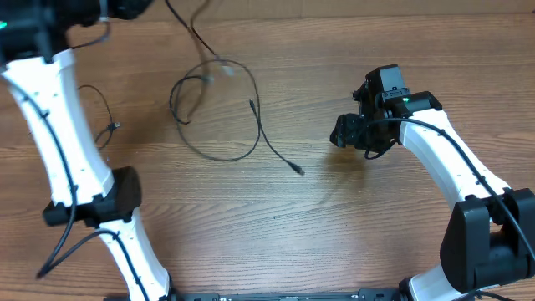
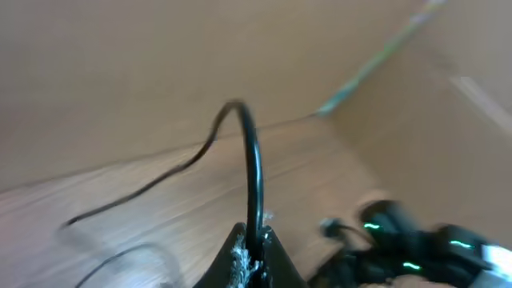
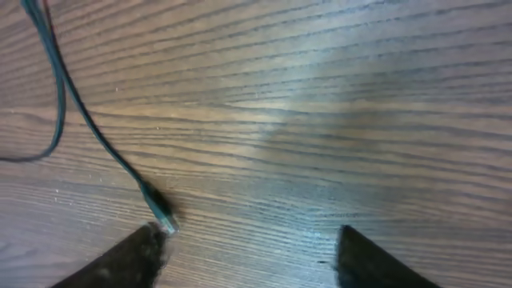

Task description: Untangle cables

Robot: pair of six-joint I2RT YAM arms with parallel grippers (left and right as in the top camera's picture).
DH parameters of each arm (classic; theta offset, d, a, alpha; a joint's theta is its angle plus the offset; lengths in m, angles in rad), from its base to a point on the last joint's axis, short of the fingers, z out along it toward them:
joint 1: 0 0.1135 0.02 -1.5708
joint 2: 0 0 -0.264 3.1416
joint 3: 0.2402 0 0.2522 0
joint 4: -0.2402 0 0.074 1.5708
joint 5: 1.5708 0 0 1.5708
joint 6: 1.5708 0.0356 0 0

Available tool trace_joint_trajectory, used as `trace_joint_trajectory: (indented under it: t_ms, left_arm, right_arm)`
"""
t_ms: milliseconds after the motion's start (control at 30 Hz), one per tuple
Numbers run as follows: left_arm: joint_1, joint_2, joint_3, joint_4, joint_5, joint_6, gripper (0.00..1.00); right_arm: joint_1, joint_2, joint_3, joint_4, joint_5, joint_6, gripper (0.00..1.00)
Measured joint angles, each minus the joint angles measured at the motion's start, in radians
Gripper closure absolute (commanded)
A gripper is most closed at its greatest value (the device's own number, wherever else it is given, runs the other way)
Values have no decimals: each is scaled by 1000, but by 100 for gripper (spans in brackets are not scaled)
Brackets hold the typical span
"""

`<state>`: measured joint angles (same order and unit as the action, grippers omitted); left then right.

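Observation:
In the left wrist view my left gripper [image 2: 254, 244] is shut on a thin black cable [image 2: 253, 168], which rises from the jaws, arches over and trails down to the table. From overhead, that cable [image 1: 194, 33] runs from the top edge into a loose loop [image 1: 216, 109] whose tail ends in a plug [image 1: 299, 170]. My right gripper [image 1: 344, 134] hovers right of that plug, open. In the right wrist view the right gripper [image 3: 252, 252] holds nothing, and the plug tip [image 3: 164, 222] lies just off its left finger [image 3: 140, 256].
A separate small cable [image 1: 102, 117] curls beside the white left arm [image 1: 58, 125]. The right arm [image 1: 451, 167] reaches in from the lower right. The wooden table [image 1: 334, 234] fills the view.

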<state>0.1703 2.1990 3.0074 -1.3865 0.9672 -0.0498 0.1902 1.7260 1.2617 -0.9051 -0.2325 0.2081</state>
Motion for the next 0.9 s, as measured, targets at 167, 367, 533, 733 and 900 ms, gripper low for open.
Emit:
trace_joint_trajectory:
  t_ms: [167, 367, 533, 733, 900]
  left_arm:
    - [15, -14, 1, 14, 210, -34, 96]
    - [-23, -14, -2, 190, 372, -100, 96]
    - [-87, -14, -2, 400, 440, -230, 96]
    - [-123, -14, -2, 323, 367, -272, 96]
    - [-123, -14, -2, 33, 39, -227, 96]
  right_arm:
    - [0, 0, 0, 121, -111, 3, 21]
    - [4, 0, 0, 256, -285, 5, 18]
    - [29, 0, 0, 276, -340, 4, 20]
    - [45, 0, 0, 201, -271, 4, 20]
    - [45, 0, 0, 165, -204, 3, 19]
